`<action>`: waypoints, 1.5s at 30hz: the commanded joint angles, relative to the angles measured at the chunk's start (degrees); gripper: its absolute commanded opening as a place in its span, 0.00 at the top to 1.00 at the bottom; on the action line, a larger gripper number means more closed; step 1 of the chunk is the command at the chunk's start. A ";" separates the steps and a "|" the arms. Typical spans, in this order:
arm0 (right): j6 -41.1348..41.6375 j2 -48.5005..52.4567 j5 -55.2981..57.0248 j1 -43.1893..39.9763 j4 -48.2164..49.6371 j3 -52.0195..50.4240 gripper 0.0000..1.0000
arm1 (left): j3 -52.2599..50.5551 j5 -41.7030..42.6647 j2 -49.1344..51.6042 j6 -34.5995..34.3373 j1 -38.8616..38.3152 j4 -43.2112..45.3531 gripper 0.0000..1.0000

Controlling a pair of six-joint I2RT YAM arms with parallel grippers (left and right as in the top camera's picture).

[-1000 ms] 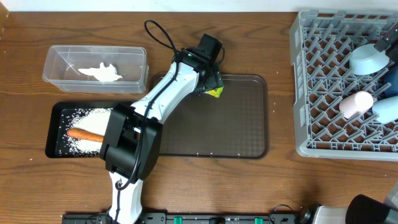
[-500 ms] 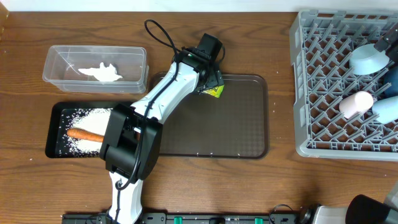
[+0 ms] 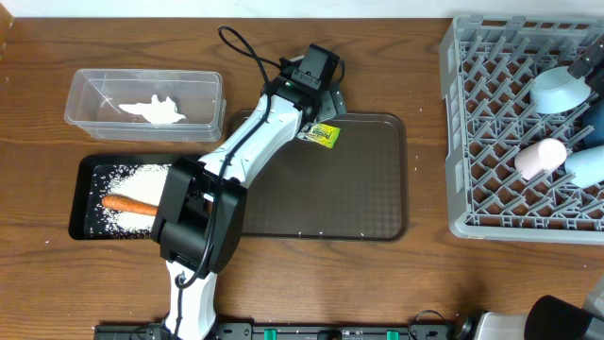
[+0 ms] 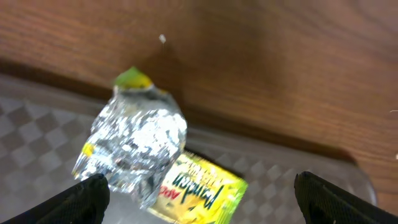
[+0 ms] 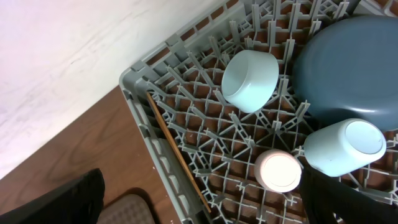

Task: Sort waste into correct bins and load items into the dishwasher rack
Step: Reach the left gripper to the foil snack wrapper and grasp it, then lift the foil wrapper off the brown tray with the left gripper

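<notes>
The crinkled silver-and-yellow-green foil wrapper [image 4: 146, 146] lies on the far edge of the brown serving tray [image 3: 349, 189]. My left gripper [image 4: 205, 202] hangs open just over the wrapper [image 3: 324, 135], one fingertip on each side, not touching it. The clear tub [image 3: 142, 74] holds the white tissue [image 3: 151, 110]. Rice [image 3: 132, 178] and the carrot [image 3: 127, 203] sit in the black tray [image 3: 83, 225]. My right gripper [image 5: 205, 205] stands open above the corner of the grey rack [image 5: 134, 93]. In the rack are the blue plate [image 5: 348, 68], a light-blue bowl [image 5: 249, 81], two cups [image 5: 278, 171] and a chopstick [image 5: 177, 152].
The left arm [image 3: 241, 156] stretches diagonally over the brown tray's left edge and the black tray's right end. A black cable [image 3: 241, 47] loops behind the wrist. The rack [image 3: 453, 142] fills the table's right side.
My left gripper has drawn back a little toward the far edge of the table. More of the wrapper now shows on the brown tray. The right arm has not moved.
</notes>
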 commanded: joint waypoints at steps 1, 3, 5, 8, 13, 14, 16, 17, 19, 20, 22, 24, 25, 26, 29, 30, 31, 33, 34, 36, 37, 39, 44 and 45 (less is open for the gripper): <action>-0.66 -0.13 0.55 0.15 -0.09 -0.13 0.01 | -0.35 -1.18 2.49 0.50 0.17 0.87 0.02; -0.66 -0.13 0.55 0.15 -0.09 -0.13 0.01 | -0.35 -1.29 3.41 0.52 0.26 1.60 0.02; -0.66 -0.13 0.55 0.15 -0.09 -0.13 0.01 | -0.35 -2.12 4.26 0.50 0.31 2.16 0.02; -0.66 -0.13 0.55 0.15 -0.07 -0.13 0.01 | -0.35 -5.01 5.40 0.52 0.31 2.71 0.02; -0.66 -0.13 0.55 0.15 -0.09 -0.13 0.01 | -0.35 -5.64 5.60 0.52 0.55 2.47 0.02; -0.66 -0.13 0.55 0.17 -0.09 -0.13 0.01 | -0.35 -5.62 5.60 0.50 0.52 2.38 0.02; -0.66 -0.13 0.55 0.15 -0.09 -0.13 0.01 | -0.35 -5.25 5.70 0.46 0.50 2.05 0.02; -0.66 -0.13 0.55 0.15 -0.09 -0.13 0.01 | -0.35 -4.44 5.75 0.48 0.50 2.03 0.02; -0.66 -0.13 0.55 0.15 -0.09 -0.13 0.01 | -0.35 -2.97 5.90 -0.09 0.52 2.05 0.02; -0.66 -0.13 0.55 0.15 -0.09 -0.13 0.01 | -0.35 -2.97 5.92 -0.66 0.52 2.03 0.02; -0.66 -0.13 0.55 0.15 -0.09 -0.13 0.01 | -0.35 -3.08 6.34 -0.79 0.52 2.40 0.02; -0.66 -0.13 0.55 0.17 -0.09 -0.13 0.01 | -0.35 -3.06 7.13 -0.81 0.59 3.10 0.02; -0.66 -0.13 0.55 0.17 -0.09 -0.13 0.01 | -0.35 -3.04 7.67 -0.85 0.66 3.13 0.02; -0.66 -0.13 0.55 0.15 -0.09 -0.13 0.01 | -0.35 -3.02 7.98 -1.22 0.68 2.89 0.02; -0.66 -0.13 0.55 0.15 -0.07 -0.13 0.01 | -0.35 -2.99 9.18 -3.89 0.68 1.22 0.02; -0.66 -0.13 0.55 0.15 -0.09 -0.13 0.01 | -0.35 -2.99 9.38 -4.35 0.68 0.72 0.02; -0.66 -0.13 0.55 0.15 -0.07 -0.13 0.01 | -0.35 -2.99 9.42 -4.48 0.68 0.42 0.02; -0.66 -0.13 0.57 0.17 -0.09 -0.13 0.01 | -0.35 -2.99 9.42 -4.46 0.68 0.02 0.02; -0.66 -0.13 0.55 0.17 -0.09 -0.13 0.01 | -0.35 -2.99 9.42 -4.46 0.68 -0.13 0.02; -0.66 -0.13 0.55 0.17 -0.09 -0.13 0.01 | -0.35 -2.99 9.42 -4.46 0.68 -0.35 0.02; -0.66 -0.13 0.55 0.15 -0.09 -0.13 0.01 | -0.35 -2.99 9.42 -4.46 0.68 -0.37 0.02; -0.66 -0.13 0.55 0.15 -0.09 -0.13 0.01 | -0.35 -3.02 9.42 -4.46 0.68 -0.28 0.02; -0.66 -0.13 0.55 0.15 -0.09 -0.13 0.01 | -0.33 -3.04 9.38 -4.44 0.70 -0.09 0.01; -0.66 -0.13 0.55 0.15 -0.09 -0.13 0.01 | -0.31 -3.04 9.29 -4.42 0.70 -0.07 0.01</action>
